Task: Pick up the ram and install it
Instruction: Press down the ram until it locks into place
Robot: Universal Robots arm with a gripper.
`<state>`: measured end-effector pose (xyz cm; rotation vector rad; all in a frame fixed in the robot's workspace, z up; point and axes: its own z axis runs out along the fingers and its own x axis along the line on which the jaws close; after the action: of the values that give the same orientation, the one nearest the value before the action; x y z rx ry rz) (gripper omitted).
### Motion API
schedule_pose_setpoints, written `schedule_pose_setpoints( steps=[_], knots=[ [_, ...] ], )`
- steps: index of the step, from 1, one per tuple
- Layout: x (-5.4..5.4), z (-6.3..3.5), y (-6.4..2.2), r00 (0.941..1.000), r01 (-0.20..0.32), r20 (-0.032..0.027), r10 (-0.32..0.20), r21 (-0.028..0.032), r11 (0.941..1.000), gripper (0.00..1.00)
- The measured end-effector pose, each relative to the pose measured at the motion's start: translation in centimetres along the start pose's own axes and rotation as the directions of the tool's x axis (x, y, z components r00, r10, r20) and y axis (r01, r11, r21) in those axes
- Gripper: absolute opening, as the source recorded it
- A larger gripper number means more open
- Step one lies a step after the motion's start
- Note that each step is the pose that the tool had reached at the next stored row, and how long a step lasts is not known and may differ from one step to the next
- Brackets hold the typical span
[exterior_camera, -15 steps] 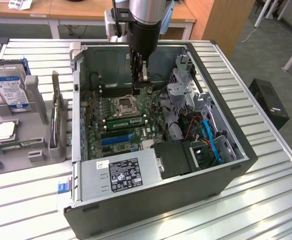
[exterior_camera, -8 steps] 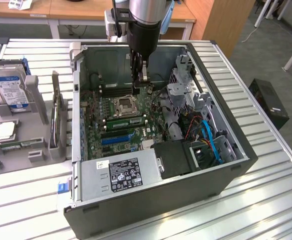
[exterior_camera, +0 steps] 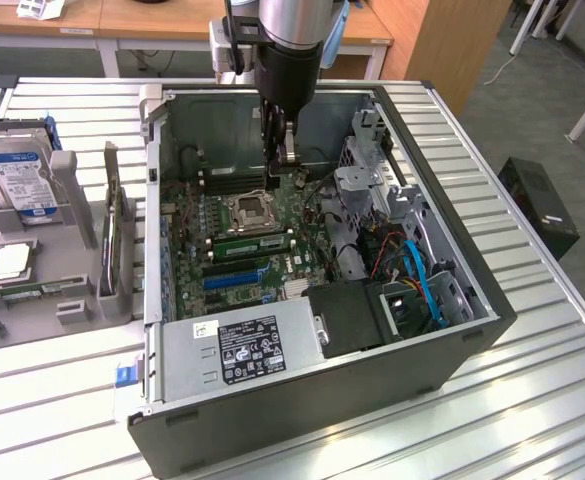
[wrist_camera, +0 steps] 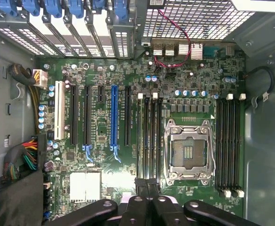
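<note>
Inside the open case (exterior_camera: 477,300), past the power supply (exterior_camera: 247,345) and loose cables (exterior_camera: 417,270) (snag risks), a green ram (exterior_camera: 252,240) stands edge-up in a slot beside the socket (exterior_camera: 249,210). It looks light, stiff and fragile, best pinched by its long bare edges. Beyond the socket, the tool (exterior_camera: 277,150) is closed narrow over the far slots (exterior_camera: 234,180); whether it pinches anything cannot be told.

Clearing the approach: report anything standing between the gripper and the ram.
Nothing visible does. The gripper hangs shut over the motherboard near the ram, which stands beside the CPU socket; no cable crosses between.
</note>
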<state>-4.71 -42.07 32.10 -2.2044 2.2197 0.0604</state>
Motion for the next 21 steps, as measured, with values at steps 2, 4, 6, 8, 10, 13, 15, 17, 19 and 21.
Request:
schedule_pose_setpoints(
  steps=[2, 4, 6, 8, 10, 13, 15, 17, 19, 21],
  knots=[
    [0.0, 0.0, -0.04, 1.0, 0.0, -0.0001, 0.0, 0.0, 1.0, 0.11],
    [0.0, -0.02, -0.21, 1.0, 0.0, -0.0003, 0.0, -0.0001, 1.0, 0.11],
    [0.0, -0.02, -0.56, 1.0, 0.0, -0.0001, 0.0, -0.0001, 1.0, 0.11],
    [0.0, -0.02, -1.0, 1.0, 0.0, -0.0001, 0.0, -0.0002, 1.0, 0.11],
    [0.0, -0.03, -1.51, 1.0, 0.0, 0.0, 0.0, -0.0004, 1.0, 0.11],
    [0.0, -0.04, -2.28, 1.0, 0.0, -0.0001, 0.0, -0.0007, 1.0, 0.11],
    [0.0, -0.05, -2.72, 1.0, 0.0, 0.0, 0.0, -0.0008, 1.0, 0.11],
    [0.0, -0.05, -2.99, 1.0, 0.0, 0.0, 0.0, -0.0007, 1.0, 0.11],
    [0.0, -0.06, -3.03, 1.0, 0.0, -0.0001, 0.0, -0.0008, 1.0, 0.11],
    [0.0, -0.06, -3.03, 1.0, 0.0, -0.0001, 0.0, -0.0008, 1.0, 0.11]
  ],
)
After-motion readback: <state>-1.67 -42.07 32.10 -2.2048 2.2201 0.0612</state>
